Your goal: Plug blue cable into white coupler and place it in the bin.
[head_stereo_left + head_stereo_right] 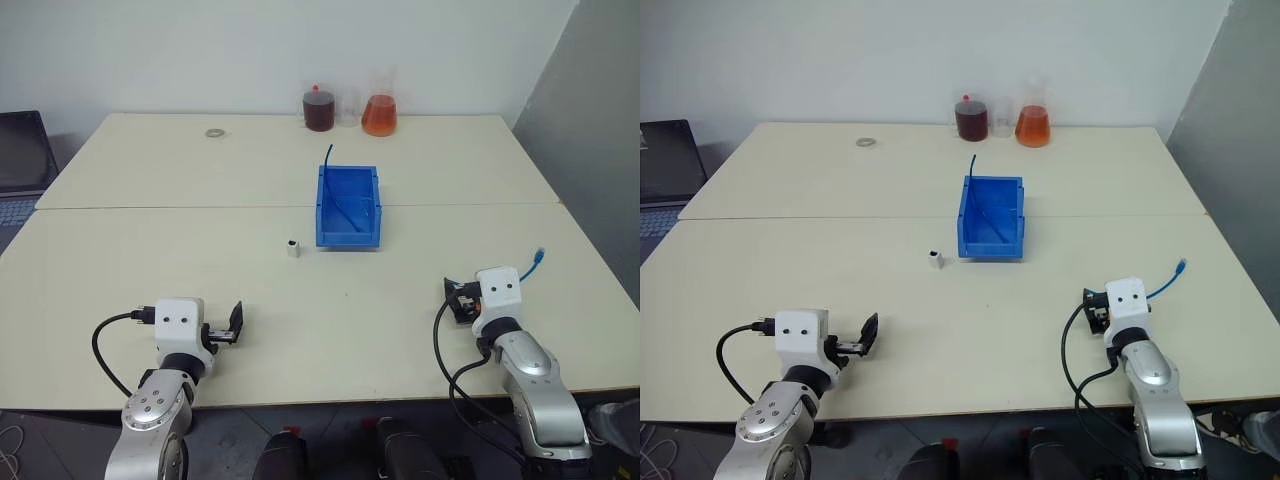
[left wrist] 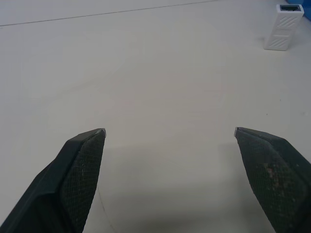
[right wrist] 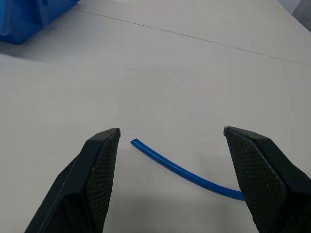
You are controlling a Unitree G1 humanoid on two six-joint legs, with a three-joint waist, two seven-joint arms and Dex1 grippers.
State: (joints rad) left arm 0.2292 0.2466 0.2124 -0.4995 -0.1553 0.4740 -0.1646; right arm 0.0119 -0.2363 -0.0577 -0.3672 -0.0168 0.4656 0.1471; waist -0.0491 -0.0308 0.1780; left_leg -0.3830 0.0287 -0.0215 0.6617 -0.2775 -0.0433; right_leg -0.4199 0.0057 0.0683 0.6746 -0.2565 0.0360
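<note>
The bin is seen at frame centre on the counter; the white coupler stands just left of it. The blue cable lies at right beside the right hand. Both hands are spread and empty, the left hand at lower left.

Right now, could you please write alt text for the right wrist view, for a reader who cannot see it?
A thin blue cable lies on the pale table between the two open black fingers of the right gripper, touching neither finger. A corner of the blue bin shows farther off.
</note>
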